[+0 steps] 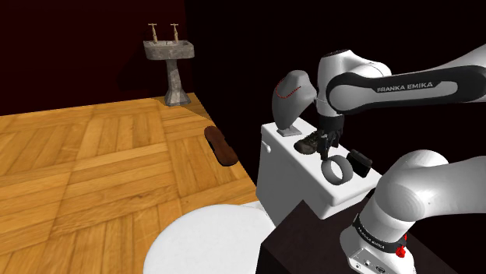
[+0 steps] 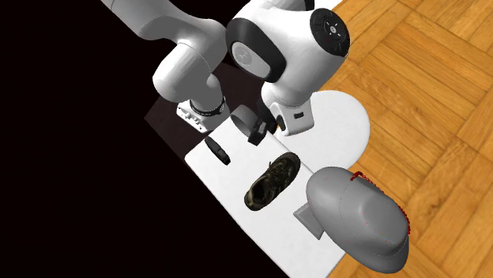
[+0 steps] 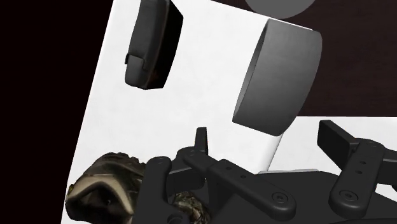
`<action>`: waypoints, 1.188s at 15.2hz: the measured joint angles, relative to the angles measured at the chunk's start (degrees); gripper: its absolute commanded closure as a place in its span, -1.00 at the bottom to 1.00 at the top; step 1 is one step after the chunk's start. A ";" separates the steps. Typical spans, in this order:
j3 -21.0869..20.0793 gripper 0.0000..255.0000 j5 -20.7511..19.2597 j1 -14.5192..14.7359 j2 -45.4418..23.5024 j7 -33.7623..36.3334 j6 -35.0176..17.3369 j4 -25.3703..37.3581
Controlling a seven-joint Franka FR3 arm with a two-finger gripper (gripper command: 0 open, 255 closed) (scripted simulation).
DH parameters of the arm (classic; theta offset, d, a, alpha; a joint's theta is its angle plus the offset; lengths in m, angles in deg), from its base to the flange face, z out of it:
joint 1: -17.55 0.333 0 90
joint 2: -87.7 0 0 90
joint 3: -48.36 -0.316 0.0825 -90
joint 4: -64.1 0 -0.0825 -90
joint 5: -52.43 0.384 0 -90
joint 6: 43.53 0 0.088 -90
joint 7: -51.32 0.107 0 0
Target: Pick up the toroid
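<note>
The toroid (image 1: 337, 170) (image 3: 277, 76) is a grey ring standing on its edge on the white toilet tank lid (image 1: 300, 167), near the lid's edge. My black gripper (image 1: 327, 144) (image 3: 267, 140) hangs open just above the lid, between a camouflage shoe (image 1: 307, 143) (image 3: 105, 191) and the ring. In the wrist view the ring lies just past the fingertips (image 3: 200, 143), roughly in line with the gap, and neither finger touches it. In the second exterior view the toroid (image 2: 243, 120) shows partly behind the hand (image 2: 265, 130).
A flat black object (image 1: 360, 162) (image 3: 151, 44) (image 2: 218, 150) lies beside the ring on the lid. A grey rounded form on a stand (image 1: 292, 97) (image 2: 355, 217) occupies the lid's other end. Below are the white toilet seat (image 1: 210, 241), wood floor, a brown object (image 1: 222, 146) and a pedestal sink (image 1: 169, 54).
</note>
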 measured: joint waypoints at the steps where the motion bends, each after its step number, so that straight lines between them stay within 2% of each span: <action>1: -0.01 -1.00 -0.03 0.01 -0.18 0.14 -0.87 -0.70; 4: 0.11 -1.00 -0.24 -0.09 -1.09 0.37 -3.50 -2.44; 5: 0.13 1.00 -0.27 -0.10 -1.05 0.40 -3.82 -2.80; 15: 0.11 1.00 -0.28 -0.08 -1.08 0.47 -4.17 -3.06; 18: 0.07 1.00 -0.15 -0.04 -0.52 0.24 -2.21 -1.66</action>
